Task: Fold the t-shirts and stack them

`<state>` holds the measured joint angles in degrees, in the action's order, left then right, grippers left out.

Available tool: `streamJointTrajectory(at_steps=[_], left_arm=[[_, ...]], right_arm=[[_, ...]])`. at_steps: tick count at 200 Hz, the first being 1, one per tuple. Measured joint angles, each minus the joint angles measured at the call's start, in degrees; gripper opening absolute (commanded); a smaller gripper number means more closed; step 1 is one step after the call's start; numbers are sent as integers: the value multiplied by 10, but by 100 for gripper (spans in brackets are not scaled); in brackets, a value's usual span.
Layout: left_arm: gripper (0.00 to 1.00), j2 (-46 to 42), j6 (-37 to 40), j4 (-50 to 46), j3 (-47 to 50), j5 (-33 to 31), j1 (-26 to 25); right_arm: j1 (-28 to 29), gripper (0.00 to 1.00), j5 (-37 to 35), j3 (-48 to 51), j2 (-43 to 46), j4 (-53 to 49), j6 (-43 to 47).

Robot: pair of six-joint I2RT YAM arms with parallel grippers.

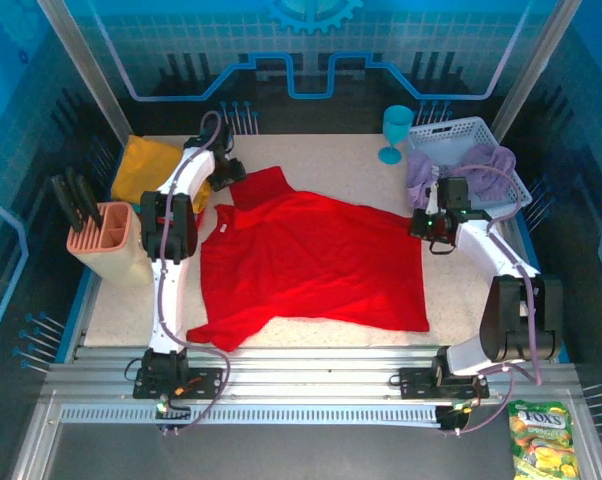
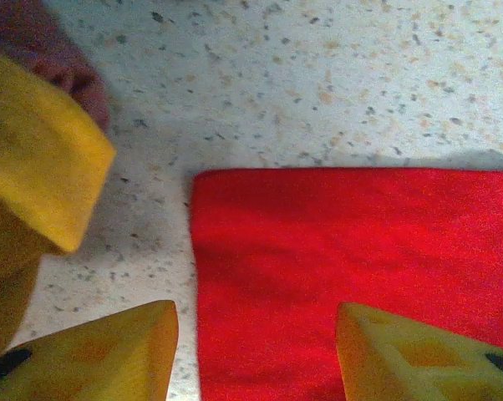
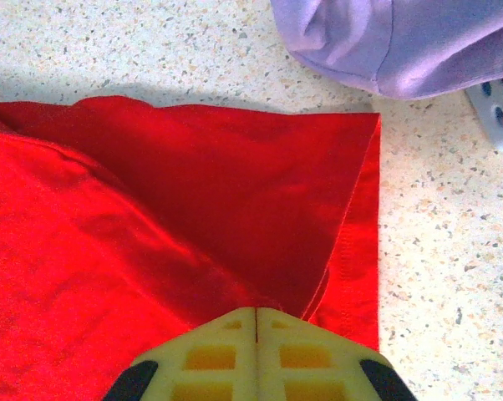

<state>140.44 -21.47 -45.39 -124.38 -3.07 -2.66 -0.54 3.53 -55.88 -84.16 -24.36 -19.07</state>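
The red t-shirt (image 1: 311, 260) lies spread flat across the middle of the table (image 1: 321, 155), collar toward the left arm and hem toward the right. Its near edge runs close to the table's front rim, and bare speckled surface is open behind it. The left gripper (image 1: 228, 172) hangs low over the far-left sleeve. In the left wrist view its yellow fingers (image 2: 109, 359) stand well apart, one over bare table and one over red cloth, with the sleeve's straight edge running between them and nothing held. The folded mustard-yellow t-shirt (image 1: 146, 165) sits just beside it to the left, so there is little room on that side. The right gripper (image 1: 431, 228) is at the shirt's right edge. In the right wrist view its fingers are pressed together on a pinch of the red cloth, creases converging at the tips and the hem corner doubled over. The lavender t-shirt (image 1: 451, 170) spills from the white basket (image 1: 461, 130) close behind that corner, near but not touching it. A blue goblet (image 1: 396, 130) stands at the far edge and a knife block (image 1: 106, 245) at the left edge.
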Motion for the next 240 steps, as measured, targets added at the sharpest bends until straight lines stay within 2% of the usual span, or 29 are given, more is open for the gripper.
streamJointTrajectory(at_steps=[34,113,179,240], left_arm=[[52,6,4,6,-9,-43,-9],[46,115,-7,-71,-188,-77,-12],[47,116,-11,-131,-199,-83,-12],[44,116,-10,-128,-191,-83,-22]], right_arm=[[0,0,10,0,0,0,0],[-4,0,17,0,2,-1,0],[-15,0,32,-10,25,-5,0],[-19,0,45,-10,26,-5,0]])
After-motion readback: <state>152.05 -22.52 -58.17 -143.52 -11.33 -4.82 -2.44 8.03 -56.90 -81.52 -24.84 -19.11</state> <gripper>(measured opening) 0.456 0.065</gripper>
